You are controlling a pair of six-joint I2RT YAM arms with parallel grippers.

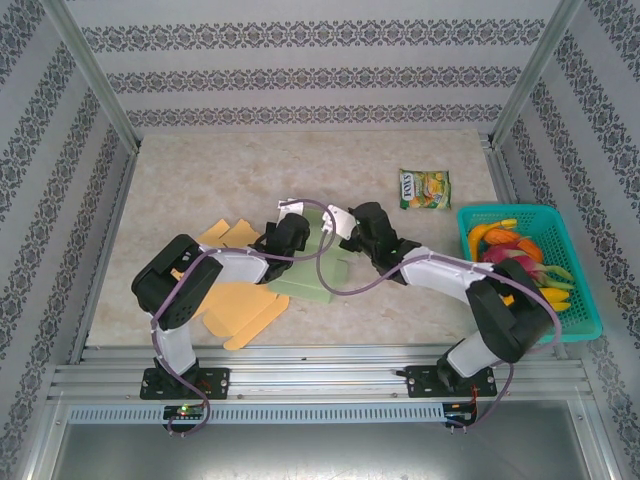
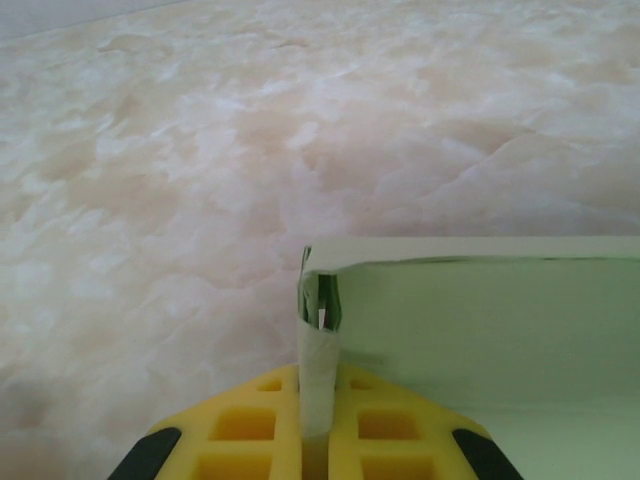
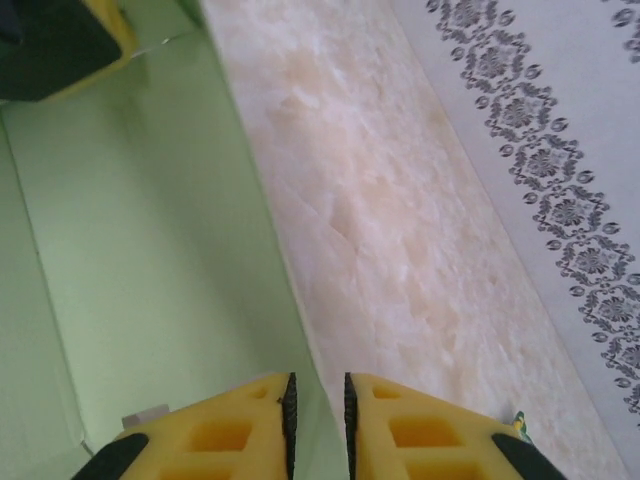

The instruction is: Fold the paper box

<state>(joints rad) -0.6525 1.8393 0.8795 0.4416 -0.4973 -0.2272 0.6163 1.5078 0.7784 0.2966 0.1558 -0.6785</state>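
The green paper box sits mid-frame on the counter, partly hidden beneath both arms. The left gripper pinches a folded wall corner tight. The right gripper straddles another wall, narrowly parted; contact is hard to make out.

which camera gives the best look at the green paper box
The top external view: it shows most of the green paper box, partly folded up, in one look. The left wrist view shows just one corner flap pinched between its yellow fingers; the right wrist view shows a close, flat green panel and an edge.
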